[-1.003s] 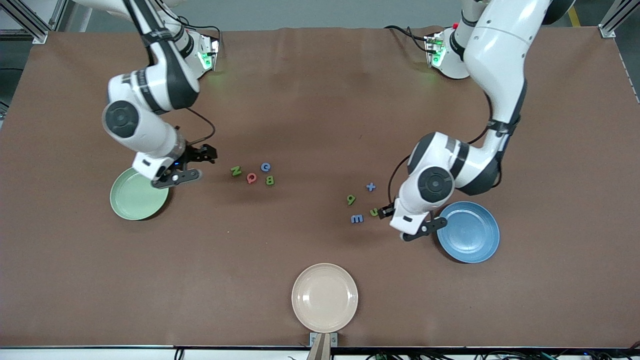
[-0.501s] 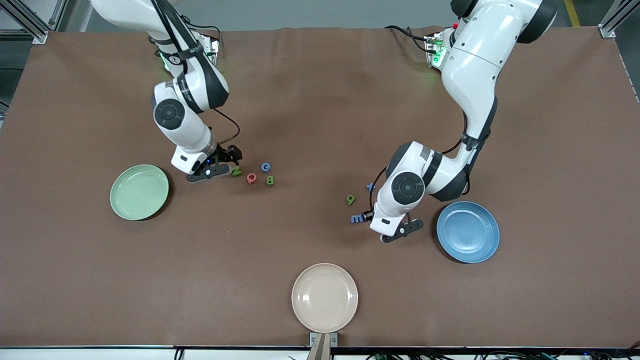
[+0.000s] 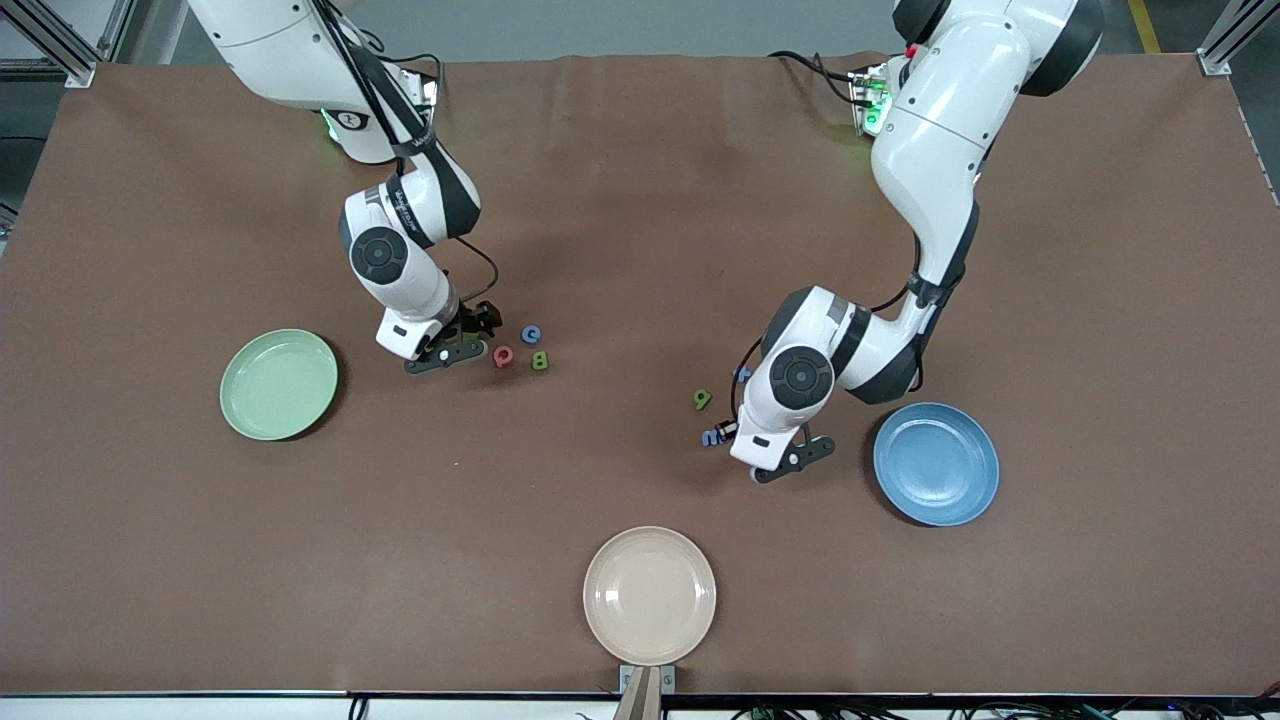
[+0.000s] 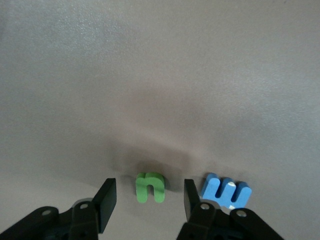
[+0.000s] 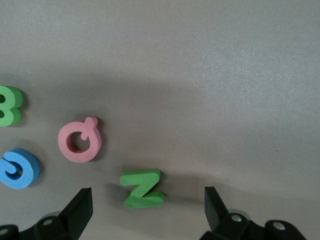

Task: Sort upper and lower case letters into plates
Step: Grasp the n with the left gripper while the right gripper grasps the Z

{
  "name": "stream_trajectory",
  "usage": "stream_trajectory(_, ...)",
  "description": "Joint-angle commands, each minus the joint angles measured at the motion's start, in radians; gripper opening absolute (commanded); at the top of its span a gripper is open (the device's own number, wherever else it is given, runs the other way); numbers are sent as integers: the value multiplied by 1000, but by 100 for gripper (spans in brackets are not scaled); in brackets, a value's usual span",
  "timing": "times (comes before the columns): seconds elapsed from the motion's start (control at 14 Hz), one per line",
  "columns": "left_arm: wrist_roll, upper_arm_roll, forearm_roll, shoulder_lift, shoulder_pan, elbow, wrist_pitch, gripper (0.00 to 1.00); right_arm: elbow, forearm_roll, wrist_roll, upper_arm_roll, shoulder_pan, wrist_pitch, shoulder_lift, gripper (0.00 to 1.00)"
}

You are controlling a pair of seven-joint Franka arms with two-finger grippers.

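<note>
Left claw (image 4: pixel 147 200) parted astride green u (image 4: pixel 150 187) | right claw (image 5: pixel 147 210) spread (over green N (image 5: pixel 142 188))

1. A cream plate (image 3: pixel 649 595) lies flat near the table's edge closest to the front camera, about midway between the two ends, with nothing on it
2. A brown table (image 3: pixel 640 200) covers most of the front view
3. A small bracket (image 3: pixel 646 690) sits at the table edge just beside the cream plate
</note>
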Motion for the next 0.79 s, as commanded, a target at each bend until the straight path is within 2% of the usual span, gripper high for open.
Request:
stream_trajectory(0.0,-19,8,9,18,-9,21,7,57,4,14,14,-7,13,-4,4,77)
stream_trajectory(0.07,-17,8,9,21,-9,21,7,53,4,13,14,-7,15,-2,9,73)
stream_trajectory(0.21,-17,8,9,23,-9,21,7,41,13,13,14,-7,18,-2,16,73)
stream_trajectory(0.29,-16,8,9,23,-9,21,7,34,13,13,14,-7,18,-2,16,73)
stream_trajectory(0.36,-10,8,10,23,-9,21,7,21,13,13,14,-7,18,-2,18,71)
stream_trajectory(0.5,-8,8,10,20,-8,21,7,7,12,13,14,-7,18,-2,20,67)
stream_trajectory(0.72,-11,19,10,-67,23,23,-7,1,13,11,14,-7,20,1,24,62)
